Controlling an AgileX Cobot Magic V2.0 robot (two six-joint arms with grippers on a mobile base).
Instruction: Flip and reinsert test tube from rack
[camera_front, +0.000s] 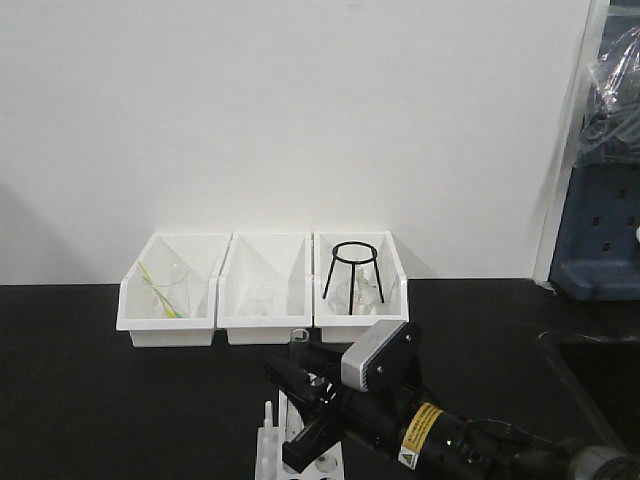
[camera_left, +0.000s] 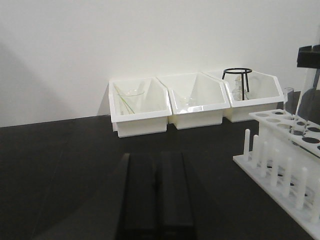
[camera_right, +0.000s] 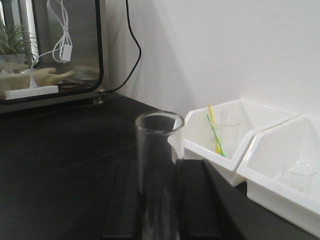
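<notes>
Right tool (camera_right: 159, 167), closed on the sides of the test tube (camera_right: 156, 145), which stands nearly upright with its open rim uppermost and its lower end at a hole in the top of the rack (camera_left: 267, 126). Left tool (camera_left: 157, 160), jaws pressed together and empty, over the black worktop (camera_left: 60, 175) near the rack.

Three bins (camera_front: 265, 325) stood side by side across mid-frame, backs to the wall; a tripod stand (camera_front: 355, 246) sat in the rightmost. Below them, at the bottom edge, lay the rack (camera_front: 266, 455), the test tube (camera_front: 298, 337) upright over it within the right gripper (camera_front: 298, 412).
</notes>
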